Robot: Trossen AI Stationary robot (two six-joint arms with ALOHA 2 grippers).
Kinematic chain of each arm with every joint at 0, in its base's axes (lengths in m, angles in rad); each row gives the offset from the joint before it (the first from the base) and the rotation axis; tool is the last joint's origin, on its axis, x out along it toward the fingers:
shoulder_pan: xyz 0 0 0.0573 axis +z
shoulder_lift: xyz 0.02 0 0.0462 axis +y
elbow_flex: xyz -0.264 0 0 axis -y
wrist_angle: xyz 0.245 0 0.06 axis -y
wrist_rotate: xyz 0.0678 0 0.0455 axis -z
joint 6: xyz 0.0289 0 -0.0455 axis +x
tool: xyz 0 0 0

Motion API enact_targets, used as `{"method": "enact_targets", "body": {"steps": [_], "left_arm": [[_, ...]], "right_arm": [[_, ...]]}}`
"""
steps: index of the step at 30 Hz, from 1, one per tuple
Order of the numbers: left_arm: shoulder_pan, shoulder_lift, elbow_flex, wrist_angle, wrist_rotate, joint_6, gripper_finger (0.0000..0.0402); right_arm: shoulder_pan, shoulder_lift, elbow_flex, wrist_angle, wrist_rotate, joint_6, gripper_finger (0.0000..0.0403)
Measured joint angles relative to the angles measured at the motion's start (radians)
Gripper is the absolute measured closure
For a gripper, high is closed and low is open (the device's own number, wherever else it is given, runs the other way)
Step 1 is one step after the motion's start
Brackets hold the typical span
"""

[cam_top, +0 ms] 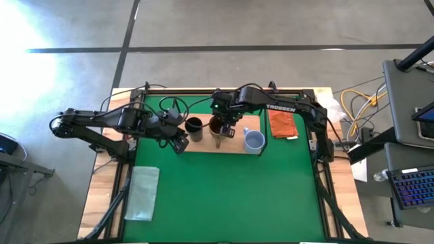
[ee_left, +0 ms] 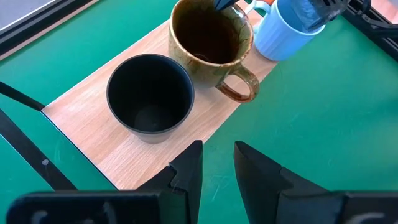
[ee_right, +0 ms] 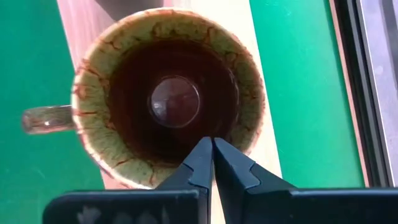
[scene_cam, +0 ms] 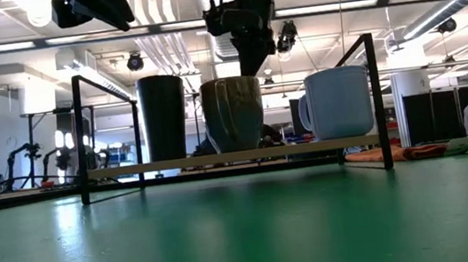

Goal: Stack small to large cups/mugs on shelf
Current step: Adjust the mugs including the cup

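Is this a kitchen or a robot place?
Probably a robot lab or workshop, not a kitchen. Two robot arms work at a green table with mugs on a little wooden shelf. Behind it is a big hall with ceiling pipes, and a keyboard sits beside the table.

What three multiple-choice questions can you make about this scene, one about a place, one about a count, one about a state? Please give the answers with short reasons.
1. Which vessel stands in the middle of the shelf?
A. black cup
B. brown mug
C. pale blue mug

2. How many vessels stand on the shelf?
A. two
B. three
C. four

3. How are the right gripper's fingers?
A. wide open
B. closed together
C. holding a cloth

Answers:
1 B: the brown mug stands between the black cup and the pale blue mug.
2 B: three stand in a row.
3 B: the right gripper fingertips touch above the brown mug.
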State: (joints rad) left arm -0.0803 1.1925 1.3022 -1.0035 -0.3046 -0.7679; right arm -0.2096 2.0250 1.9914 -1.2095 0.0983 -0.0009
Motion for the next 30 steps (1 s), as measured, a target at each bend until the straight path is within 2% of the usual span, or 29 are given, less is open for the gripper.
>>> {"method": "enact_targets", "body": {"steps": [5, 10, 14, 20, 24, 30], "left_arm": [[0.0, 0.0, 0.0, 0.0, -0.004, 0.007, 0.0324], [0.0, 0.0, 0.0, 0.001, -0.008, 0.01, 0.0324], [0.0, 0.0, 0.0, 0.0, -0.008, 0.015, 0.0324], [0.0, 0.0, 0.0, 0.001, -0.02, 0.027, 0.0324], [0.0, 0.0, 0.0, 0.001, -0.022, 0.045, 0.0324], [0.0, 0.0, 0.0, 0.0, -0.023, 0.046, 0.0324]], "right_arm": [[0.002, -0.023, 0.0, 0.041, -0.011, -0.013, 0.0394], [0.002, -0.106, 0.002, 0.088, -0.079, -0.046, 0.0394], [-0.001, -0.166, 0.003, -0.038, -0.079, -0.015, 0.0394], [-0.004, -0.185, -0.013, -0.295, -0.079, 0.109, 0.0394], [0.006, -0.185, -0.058, -0.348, -0.082, 0.135, 0.0394], [0.023, -0.196, -0.17, -0.345, -0.178, 0.142, 0.0394]]}}
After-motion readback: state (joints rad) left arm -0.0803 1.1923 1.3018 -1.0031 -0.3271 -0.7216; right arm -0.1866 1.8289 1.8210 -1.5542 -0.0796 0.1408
